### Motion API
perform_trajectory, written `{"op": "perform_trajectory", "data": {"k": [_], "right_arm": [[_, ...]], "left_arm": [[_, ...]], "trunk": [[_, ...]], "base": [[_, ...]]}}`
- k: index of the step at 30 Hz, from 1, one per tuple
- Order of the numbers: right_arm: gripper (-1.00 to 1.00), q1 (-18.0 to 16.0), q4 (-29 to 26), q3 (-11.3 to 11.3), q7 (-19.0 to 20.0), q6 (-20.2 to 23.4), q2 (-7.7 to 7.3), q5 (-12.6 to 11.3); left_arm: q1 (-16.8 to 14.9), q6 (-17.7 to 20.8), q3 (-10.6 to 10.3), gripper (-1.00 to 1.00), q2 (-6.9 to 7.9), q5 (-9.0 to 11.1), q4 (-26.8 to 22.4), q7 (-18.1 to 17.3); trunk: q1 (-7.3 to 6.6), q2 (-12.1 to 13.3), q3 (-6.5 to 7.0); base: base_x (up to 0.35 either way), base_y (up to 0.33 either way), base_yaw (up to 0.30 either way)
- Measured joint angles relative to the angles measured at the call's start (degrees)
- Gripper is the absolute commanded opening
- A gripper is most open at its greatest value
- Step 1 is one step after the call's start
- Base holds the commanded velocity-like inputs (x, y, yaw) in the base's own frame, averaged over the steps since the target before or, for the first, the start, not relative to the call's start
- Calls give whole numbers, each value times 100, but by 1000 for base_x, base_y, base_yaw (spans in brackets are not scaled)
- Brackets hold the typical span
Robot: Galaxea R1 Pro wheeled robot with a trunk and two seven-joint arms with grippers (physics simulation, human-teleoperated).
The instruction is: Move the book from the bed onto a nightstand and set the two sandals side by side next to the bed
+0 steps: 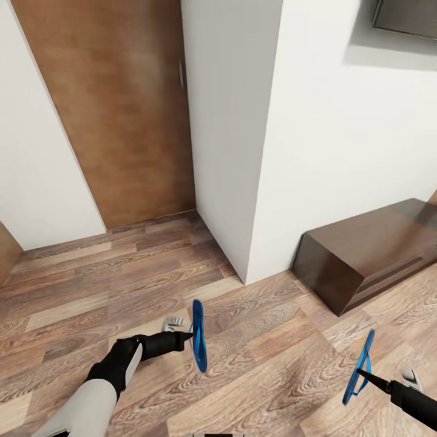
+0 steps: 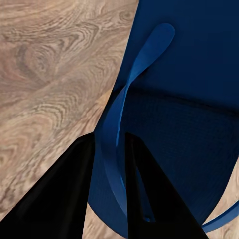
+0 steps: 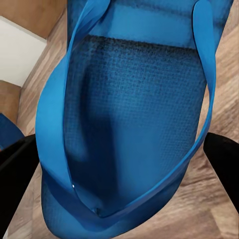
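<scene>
Blue sandals hang edge-on above the wood-plank floor [image 1: 91,285], in front of the low dark cabinet [image 1: 364,255]; the left gripper [image 1: 189,337] pinches one sandal [image 1: 198,335] by its strap [image 2: 117,124]; the right gripper [image 1: 363,375] clamps the other sandal [image 1: 358,367].

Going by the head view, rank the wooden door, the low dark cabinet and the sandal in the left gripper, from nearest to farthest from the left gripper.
1. Sandal, held at the left gripper.
2. Low dark cabinet, on the right against the wall.
3. Wooden door, ahead at the back.
</scene>
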Motion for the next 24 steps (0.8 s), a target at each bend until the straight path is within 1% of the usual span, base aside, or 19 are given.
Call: {"op": "perform_trajectory", "data": {"k": [10, 11, 16, 18, 20, 21, 23, 24], "right_arm": [[-100, 1, 0, 0, -2, 1, 3, 0], [-100, 2, 0, -1, -7, 0, 1, 0], [-100, 2, 0, 0, -30, -1, 7, 0], [-100, 3, 8, 2, -72, -7, 12, 1], [-100, 3, 9, 8, -80, -8, 58, 2], [-100, 1, 9, 9, -85, -10, 146, 4], [-100, 0, 9, 3, -131, -12, 216, 1], [-100, 2, 9, 10, -278, -14, 276, 6]], "left_arm": [[1, 0, -11, -100, -9, -9, 55, -1], [1, 0, -14, -100, -9, -19, 136, -1], [0, -4, -9, -100, -9, -9, 189, -2], [0, -63, -3, -100, -9, -2, 205, -2], [0, -130, -1, -100, -10, -5, 268, 1], [0, -216, -1, -100, -1, -18, 372, 6], [-1, -314, 6, -100, 17, -12, 473, 26], [0, -388, 4, -100, 45, -23, 546, 82]], "trunk": [[-26, 14, 222], [-47, 53, 240], [-157, 253, 330], [-201, 333, 366], [-245, 414, 401], [-266, 454, 419], [-310, 534, 455], [-332, 574, 473]], "base": [[0, 0, 0], [0, 0, 0], [0, 0, 0], [0, 0, 0], [0, 0, 0], [0, 0, 0], [0, 0, 0], [0, 0, 0]]}}
